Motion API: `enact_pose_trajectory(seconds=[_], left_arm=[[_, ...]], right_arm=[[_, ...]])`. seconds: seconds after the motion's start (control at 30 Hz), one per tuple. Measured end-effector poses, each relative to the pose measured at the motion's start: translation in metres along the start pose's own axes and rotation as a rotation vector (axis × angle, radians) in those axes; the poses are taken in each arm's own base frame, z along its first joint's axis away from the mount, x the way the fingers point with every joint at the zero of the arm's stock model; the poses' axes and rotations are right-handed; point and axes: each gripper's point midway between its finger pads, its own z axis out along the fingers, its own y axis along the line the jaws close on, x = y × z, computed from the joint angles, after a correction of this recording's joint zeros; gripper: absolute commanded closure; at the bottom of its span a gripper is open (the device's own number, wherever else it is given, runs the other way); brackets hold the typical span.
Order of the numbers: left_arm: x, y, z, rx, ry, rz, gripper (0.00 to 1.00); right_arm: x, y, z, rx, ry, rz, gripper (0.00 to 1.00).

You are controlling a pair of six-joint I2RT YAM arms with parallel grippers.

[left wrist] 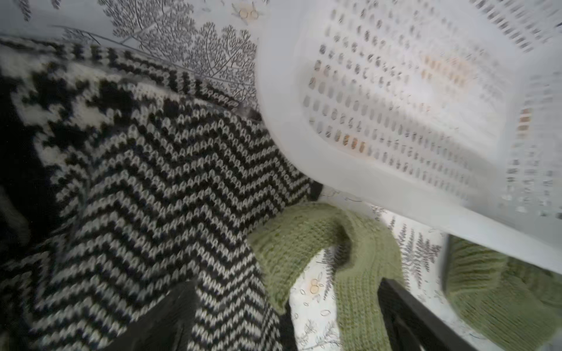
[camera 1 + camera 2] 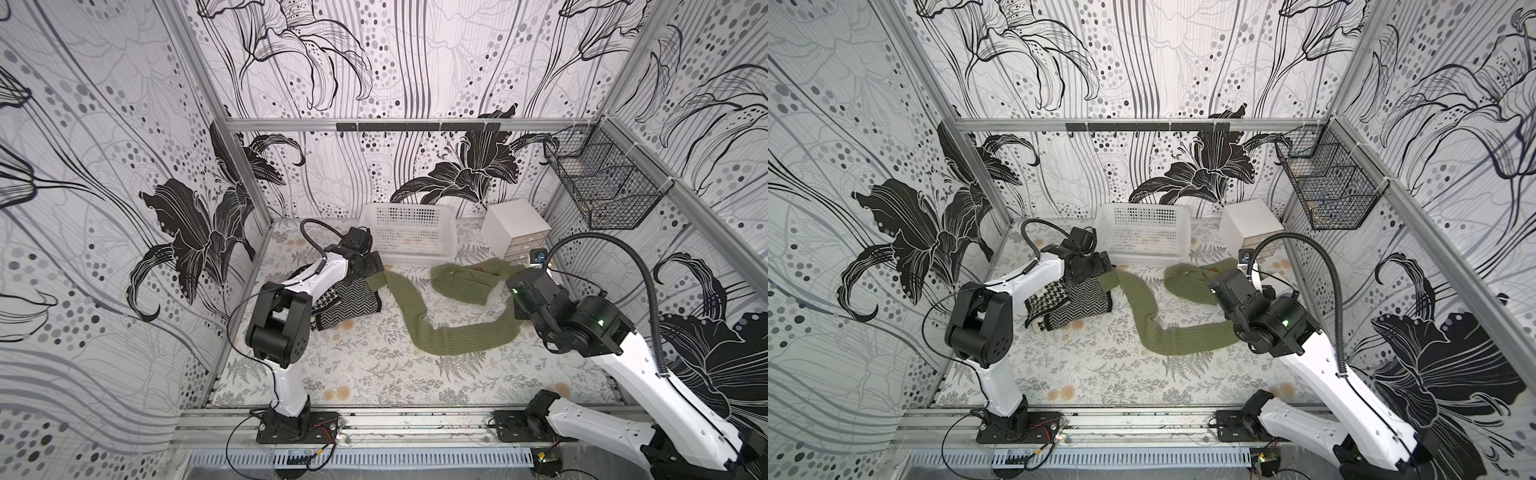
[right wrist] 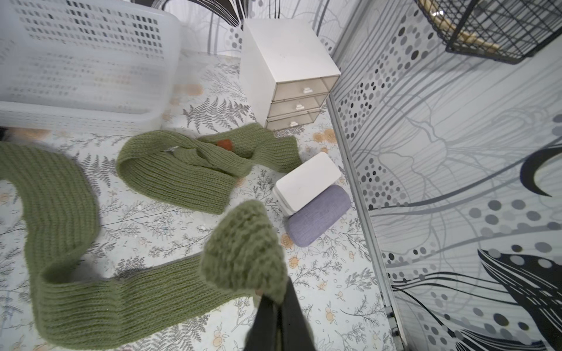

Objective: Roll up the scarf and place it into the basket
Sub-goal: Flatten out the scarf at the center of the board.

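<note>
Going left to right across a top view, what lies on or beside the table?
In order: black-and-white patterned knitted cloth → white perforated plastic basket → white box of small drawers → black wire mesh basket on the wall. The long green knitted scarf spans much of this, so it is omitted.

You're reaching your L arm fwd, elbow bent high, L gripper pointing down w/ jaws spread wide; you're stretching your R arm inward, R gripper clamping tight on the scarf.
</note>
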Motion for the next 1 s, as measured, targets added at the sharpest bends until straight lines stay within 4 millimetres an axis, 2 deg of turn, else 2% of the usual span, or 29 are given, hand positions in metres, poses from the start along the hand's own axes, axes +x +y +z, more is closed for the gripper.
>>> enact_pose_trajectory(seconds=[0.13, 0.23, 0.33, 0.43, 0.57, 0.6, 0.67, 0.7, 1.0], left_arm=[[0.006, 0.003, 0.016, -0.024, 0.029, -0.005, 0.2], [0.003, -0.002, 0.018, -0.029, 0.02, -0.008, 0.3], [-0.001, -0.008, 0.018, -0.027, 0.005, -0.01, 0.44], [-0.002, -0.006, 0.018, -0.042, -0.004, -0.012, 0.56], [-0.002, -0.004, 0.018, -0.06, -0.013, -0.008, 0.6], [-0.002, -0.003, 0.017, -0.065, -0.011, -0.008, 0.66], [-0.002, -0.003, 0.016, -0.07, -0.011, -0.003, 0.83], [-0.003, -0.003, 0.016, -0.07, -0.014, -0.002, 0.99], [-0.005, 0.007, 0.012, -0.128, -0.026, 0.03, 1.0]], right_arm=[[-0.001, -0.004, 0.007, 0.01, 0.011, 0.003, 1.0], [-0.004, -0.003, 0.009, 0.001, 0.006, 0.009, 1.0], [-0.006, -0.001, 0.011, -0.012, 0.001, 0.008, 1.0], [-0.005, 0.003, 0.013, -0.025, 0.001, 0.007, 1.0], [-0.004, 0.005, 0.015, -0.03, 0.003, -0.004, 1.0], [-0.004, 0.005, 0.016, -0.033, 0.004, -0.003, 1.0], [-0.003, 0.006, 0.017, -0.036, 0.008, -0.006, 1.0], [-0.002, 0.006, 0.017, -0.037, 0.009, -0.005, 1.0], [-0.009, 0.007, 0.021, -0.054, 0.0, -0.004, 1.0]])
